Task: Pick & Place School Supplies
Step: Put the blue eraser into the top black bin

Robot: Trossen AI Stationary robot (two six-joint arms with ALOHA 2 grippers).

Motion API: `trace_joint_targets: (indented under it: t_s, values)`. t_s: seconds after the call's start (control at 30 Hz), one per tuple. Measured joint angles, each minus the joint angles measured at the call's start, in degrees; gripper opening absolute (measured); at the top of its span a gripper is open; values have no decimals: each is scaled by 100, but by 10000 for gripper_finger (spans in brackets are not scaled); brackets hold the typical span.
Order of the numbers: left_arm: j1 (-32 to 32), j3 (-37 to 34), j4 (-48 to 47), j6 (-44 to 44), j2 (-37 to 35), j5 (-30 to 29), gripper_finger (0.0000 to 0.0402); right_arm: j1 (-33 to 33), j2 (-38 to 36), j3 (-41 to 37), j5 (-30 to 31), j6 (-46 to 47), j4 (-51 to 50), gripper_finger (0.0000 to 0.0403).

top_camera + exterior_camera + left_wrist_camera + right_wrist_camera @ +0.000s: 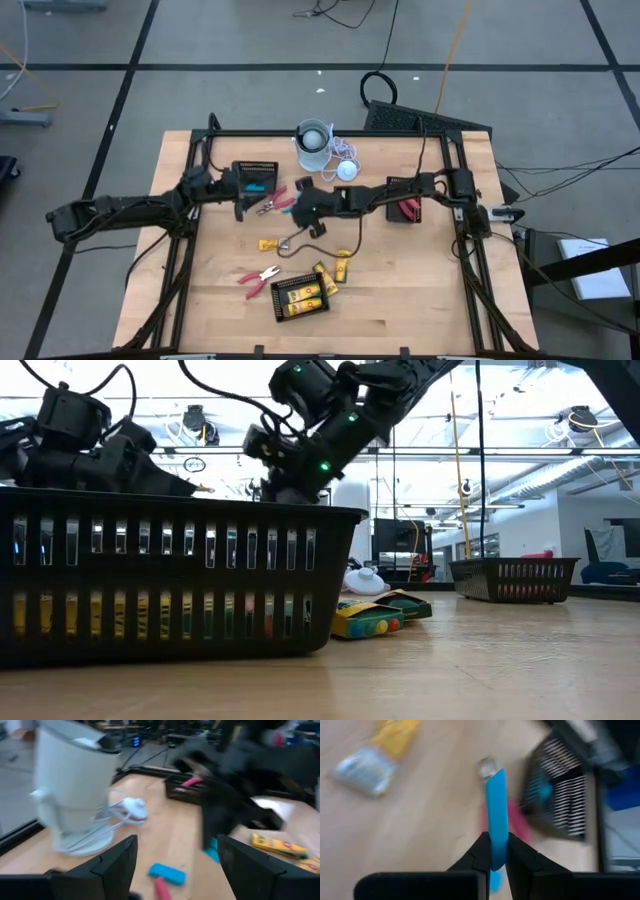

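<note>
My right gripper (496, 851) hangs over the table's middle (298, 200), shut on a light-blue stick (496, 810). Below it lie red-handled pliers (272, 202) beside a black mesh tray (255, 178) that holds blue pieces. My left gripper (175, 865) stands open at that tray's near side (243, 200), level above the wood. Another blue stick (167, 873) and a red handle (161, 887) lie on the table between its fingers, untouched. Yellow-and-black pieces (268, 244) (345, 265) and a second pair of pliers (258, 280) lie nearer the front. My right gripper pinches the light-blue stick near its back end (495, 845) between the two fingers. The stick runs along the fingers and juts out past their tips. The fingers slant down toward the table's left side. The stick is lifted clear of the table.
A white cup (313, 145) and a white corded disc (347, 170) stand at the far middle. A mesh tray with red items (410, 208) sits right. A mesh tray with yellow pieces (300, 297) sits near the front and fills the low view (160, 580).
</note>
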Motion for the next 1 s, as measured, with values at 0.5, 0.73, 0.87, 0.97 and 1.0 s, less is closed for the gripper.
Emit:
trace_joint_targets:
  t_s: [0.5,0.73,0.87,0.97,1.0]
  values:
    - [-1095,0,221,344,0,-647,271,-261,-10,452,-325,-149,961,22]
    - [-1236,0,633,346,-2,-844,271,-263,-10,452,-326,-75,970,22]
    - [-1282,0,631,344,-1,-878,271,-261,-10,452,-331,-63,966,22]
    - [-1329,0,672,340,0,-936,271,-259,-10,452,-331,-59,972,22]
    - [-1345,0,704,338,0,-937,271,-259,-10,452,-333,-55,970,22]
